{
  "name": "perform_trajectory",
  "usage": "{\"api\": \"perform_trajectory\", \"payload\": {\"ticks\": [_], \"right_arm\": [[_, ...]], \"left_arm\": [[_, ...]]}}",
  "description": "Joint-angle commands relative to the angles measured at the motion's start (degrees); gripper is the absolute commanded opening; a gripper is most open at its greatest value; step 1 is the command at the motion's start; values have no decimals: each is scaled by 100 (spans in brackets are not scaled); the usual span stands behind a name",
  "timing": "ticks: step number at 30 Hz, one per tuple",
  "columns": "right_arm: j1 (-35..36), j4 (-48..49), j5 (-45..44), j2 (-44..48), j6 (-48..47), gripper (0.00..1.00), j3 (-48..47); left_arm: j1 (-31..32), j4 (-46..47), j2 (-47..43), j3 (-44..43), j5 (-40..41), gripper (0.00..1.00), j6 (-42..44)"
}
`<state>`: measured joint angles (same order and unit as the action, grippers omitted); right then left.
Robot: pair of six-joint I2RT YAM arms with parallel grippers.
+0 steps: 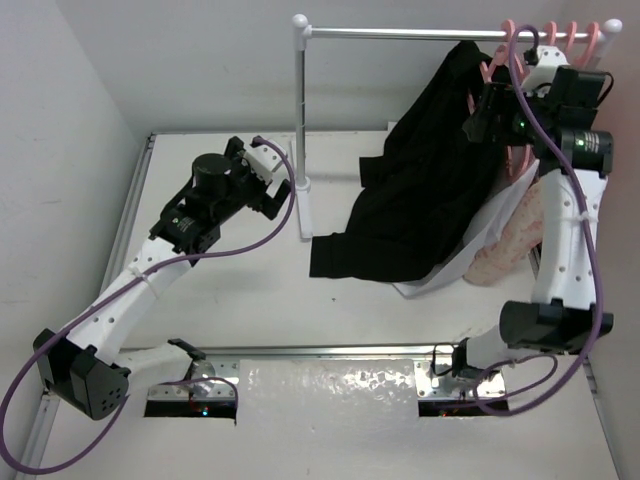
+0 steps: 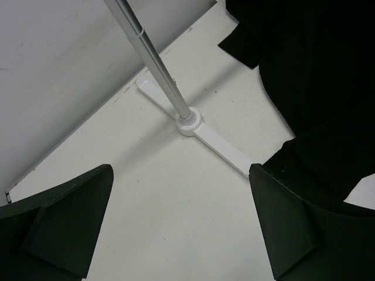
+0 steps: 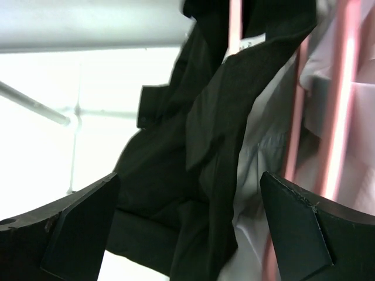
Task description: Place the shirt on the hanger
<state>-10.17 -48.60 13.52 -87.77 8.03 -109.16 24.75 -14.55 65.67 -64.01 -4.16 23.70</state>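
Shirt [image 1: 420, 190] at 1 o'clock seems on hanger [image 3: 235, 23], hem trailing on table [image 1: 250, 300]; tidying left. R gripper [image 1: 476, 118], L gripper [image 2: 181, 234] at 10: both wide open, empty.

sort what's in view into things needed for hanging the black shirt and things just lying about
For the job:
black shirt
pink hanger next to it
right gripper, open by the shirt

Just there:
white shirt
pink floral garment
spare hangers
rail stand
left gripper, open, away from the shirt
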Motion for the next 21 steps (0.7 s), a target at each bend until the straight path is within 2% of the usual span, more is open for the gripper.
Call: {"api": "perform_trajectory", "payload": {"ticks": [1, 5, 9, 12, 13, 14, 17, 19, 20, 21], "right_arm": [[77, 157, 72, 681, 111, 99, 88], [156, 420, 115, 1445, 321, 99, 544], [498, 1395, 458, 2886, 857, 99, 2309], [946, 2342, 713, 3483, 1209, 99, 3688], [1426, 2485, 766, 3529, 1244, 99, 4005], [1726, 2583, 671, 3530, 1210, 99, 4513], [2861, 2663, -4, 3188, 685, 99, 5227], [3187, 2784, -725, 2933, 507, 99, 5597], [3214, 2934, -998, 2906, 515, 99, 6069], [3215, 3327, -1522, 2914, 541, 99, 6335]], "left_arm": [[-67, 92, -106, -51, -6, 100, -50], [-111, 75, -291, 90, 266, 100, -24], [-383, 4, -502, 362, 548, 100, 38], [-927, -92, -476, 582, 269, 100, -15], [-1276, -110, -441, 635, 171, 100, -41], [-1419, -119, -354, 774, 31, 100, -85], [-1772, 82, -309, 1213, 3, 100, -77], [-1851, 180, -318, 1417, 30, 100, -50], [-1869, 250, -318, 1618, 30, 100, -41], [-1886, 268, -309, 1715, -5, 100, -15]]}}
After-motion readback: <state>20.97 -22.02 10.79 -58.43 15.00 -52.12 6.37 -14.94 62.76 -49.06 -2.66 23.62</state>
